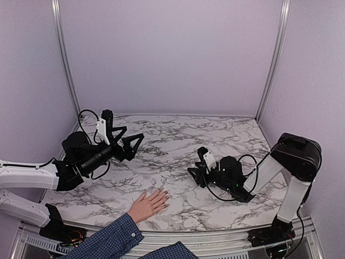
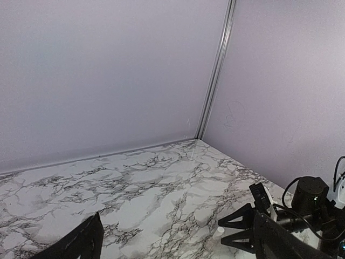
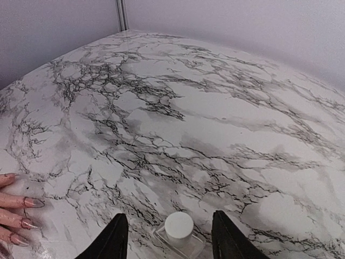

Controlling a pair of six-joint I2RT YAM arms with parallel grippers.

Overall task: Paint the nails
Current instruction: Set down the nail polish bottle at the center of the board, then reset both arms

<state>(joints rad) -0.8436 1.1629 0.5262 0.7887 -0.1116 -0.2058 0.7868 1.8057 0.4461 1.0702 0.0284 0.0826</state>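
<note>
Top view: a hand in a plaid sleeve lies flat at the near edge of the marble table. The left gripper is raised at left and the right gripper sits low at right. Left wrist: left gripper fingers spread wide, nothing between them. Right wrist: right jaws partly parted, straddling a white-capped bottle with a gap on either side; the nails lie at near left.

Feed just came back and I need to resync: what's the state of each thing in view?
left gripper: open wide, empty, raised above the table.
right gripper: open, straddling the bottle, not gripping it.
bottle: upright on the table, white cap on.
hand: flat on the table, palm down.
nails: long, glossy; painted or not, unclear.
</note>
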